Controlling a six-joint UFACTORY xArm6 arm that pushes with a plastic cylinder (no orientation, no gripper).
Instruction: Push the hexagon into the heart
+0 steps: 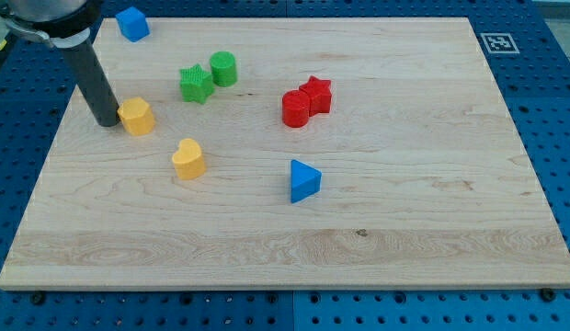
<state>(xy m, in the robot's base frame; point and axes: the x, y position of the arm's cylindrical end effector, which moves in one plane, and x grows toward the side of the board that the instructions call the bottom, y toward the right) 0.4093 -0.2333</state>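
A: Block count on the wooden board (404, 230)?

B: Eight blocks are counted. Two yellow, two green, two red, two blue, so eight in all.

A: Yellow pair?

B: A yellow hexagon (136, 116) is recorded at the left of the frame, and a yellow heart (188, 158) is noted below and to the right of it. The two are near each other but apart; bare wood is seen between them.

A: Tool state?

B: No jaws are fitted; a plain dark rod is seen at the upper left of the frame. My tip (107, 122) is set on the board just beside the hexagon's left side, apparently touching it. The hexagon is thus placed between the tip and the heart.

A: Remaining blocks?

B: A green star (196, 84) and a green cylinder (223, 69) are logged side by side, upper centre-left. A red cylinder (295, 108) and a red star (316, 94) are pressed together near the centre. One blue cube (131, 23) is found at the top left edge; one blue triangle (303, 180) is found below the red pair, well apart from the heart.

A: Other marks?

B: A printed tag (498, 42) is noted off the board's upper right corner.
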